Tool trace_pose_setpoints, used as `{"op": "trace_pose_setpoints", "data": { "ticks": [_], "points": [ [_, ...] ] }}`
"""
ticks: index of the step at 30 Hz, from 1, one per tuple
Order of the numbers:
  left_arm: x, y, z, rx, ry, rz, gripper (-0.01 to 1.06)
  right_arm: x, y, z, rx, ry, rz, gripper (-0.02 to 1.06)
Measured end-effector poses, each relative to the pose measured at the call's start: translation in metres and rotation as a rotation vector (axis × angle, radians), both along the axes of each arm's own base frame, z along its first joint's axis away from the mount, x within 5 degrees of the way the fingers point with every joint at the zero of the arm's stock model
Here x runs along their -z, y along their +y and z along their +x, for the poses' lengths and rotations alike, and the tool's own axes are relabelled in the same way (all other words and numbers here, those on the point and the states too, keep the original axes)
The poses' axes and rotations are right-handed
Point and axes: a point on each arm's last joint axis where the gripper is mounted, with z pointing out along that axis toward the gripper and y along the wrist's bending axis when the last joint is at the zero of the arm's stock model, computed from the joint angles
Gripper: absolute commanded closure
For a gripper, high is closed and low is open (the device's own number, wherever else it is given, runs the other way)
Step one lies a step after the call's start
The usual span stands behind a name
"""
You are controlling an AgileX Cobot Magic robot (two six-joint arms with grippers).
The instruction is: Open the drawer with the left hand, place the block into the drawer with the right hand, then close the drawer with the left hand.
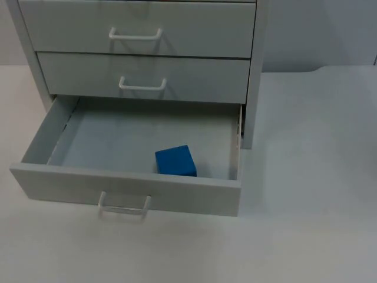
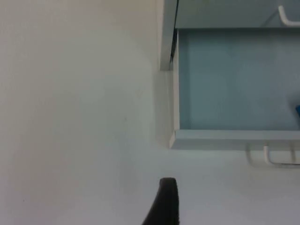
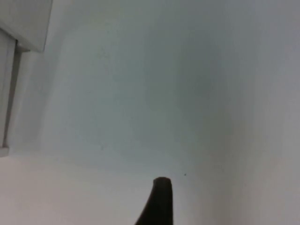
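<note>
- The blue block [image 1: 175, 161] is lying inside the pulled-out bottom drawer [image 1: 126, 191] of the grey 3-drawer cabinet [image 1: 141, 53], near the front wall, toward its right side
- The left gripper [image 2: 165, 201] is hanging over the white table [image 1: 306, 177] just beside the drawer's front left corner, well apart from the block; whether it is released or clenched cannot be told
- The right gripper [image 3: 159, 201] is waiting over bare table beside the cabinet's corner; its state cannot be told either

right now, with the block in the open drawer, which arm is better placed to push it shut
Left, probably. The left hand looks onto the drawer front and its handle from close by. The right hand faces bare table beside the cabinet. The block already lies inside.
</note>
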Motion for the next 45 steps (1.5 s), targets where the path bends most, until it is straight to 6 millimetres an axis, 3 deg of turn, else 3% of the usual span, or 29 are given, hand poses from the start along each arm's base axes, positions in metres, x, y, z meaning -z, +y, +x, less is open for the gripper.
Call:
{"op": "trace_pose_setpoints", "data": {
  "ticks": [5, 14, 17, 18, 22, 23, 24, 25, 32, 37, 41, 45],
  "points": [
    [0.0, -0.001, 0.0, 0.011, -0.002, -0.002, 0.31, 0.001, -0.009, 0.0, 0.023, 0.003, 0.003, 0.32],
    [0.002, -0.001, 0.002, 0.015, 0.009, 0.001, 0.34, 0.001, -0.009, 0.0, 0.021, -0.009, 0.011, 0.32],
    [0.003, -0.001, 0.004, 0.017, 0.018, 0.002, 0.5, 0.005, -0.009, 0.0, 0.022, -0.005, 0.013, 0.32],
    [0.003, -0.001, 0.004, 0.018, 0.02, 0.003, 0.5, 0.006, -0.009, 0.0, 0.022, -0.006, 0.013, 0.32],
    [0.005, -0.001, 0.006, 0.042, 0.028, 0.014, 0.91, 0.009, -0.009, -0.001, 0.022, 0.002, 0.012, 0.32],
    [0.005, -0.002, 0.007, 0.059, 0.029, 0.017, 0.91, 0.009, -0.009, -0.001, 0.022, 0.002, 0.012, 0.32],
    [0.006, -0.003, 0.008, 0.076, 0.031, 0.016, 1.02, 0.008, -0.009, -0.001, 0.022, -0.001, 0.012, 0.32],
    [0.006, -0.005, 0.009, 0.101, 0.029, 0.022, 1.05, 0.008, -0.009, -0.001, 0.022, -0.001, 0.012, 0.32],
    [0.01, -0.014, 0.018, 0.226, 0.029, -0.02, 1.05, 0.009, -0.009, -0.001, 0.022, -0.002, 0.012, 0.32],
    [0.018, -0.029, 0.022, 0.422, 0.057, 0.014, 1.05, 0.009, -0.009, -0.001, 0.022, -0.002, 0.012, 0.32],
    [0.03, -0.058, 0.024, 0.636, 0.101, 0.096, 1.05, 0.009, -0.009, -0.001, 0.022, -0.002, 0.012, 0.32],
    [0.041, -0.081, 0.026, 0.726, 0.131, 0.183, 1.05, 0.009, -0.009, -0.001, 0.022, -0.002, 0.012, 0.32]
  ]
}}
